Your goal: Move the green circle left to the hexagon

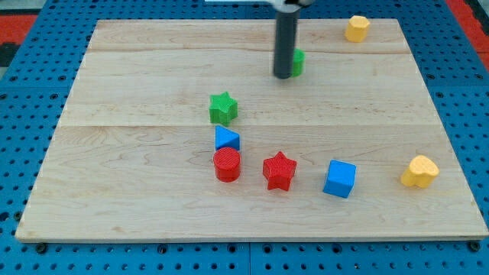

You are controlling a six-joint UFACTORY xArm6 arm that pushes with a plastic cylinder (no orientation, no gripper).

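- Camera view: wooden tabletop point(153, 84) on blue pegboard point(30, 84), eight blocks spread across it.
- Dark rod point(285, 42) descending from the top edge, right of centre; my tip point(282, 76) down on the board. No jaws to open or close, nothing gripped; contact by pushing only.
- Blue cube point(339, 179) near the bottom edge, right of centre.
- Red star point(279, 170), red cylinder point(227, 165) and blue triangle point(227, 139) clustered mid-board, toward the bottom edge.
- Green star point(223, 108) near centre.
- Yellow heart point(420, 171) near the right edge.
- Yellow hexagon point(356, 28) near the top-right corner, well apart from the tip.
- Green circle point(297, 62) near the top edge, mostly hidden behind the rod, apparently touching the tip's right side. Judged: tip on the right side for a push toward the hexagon.
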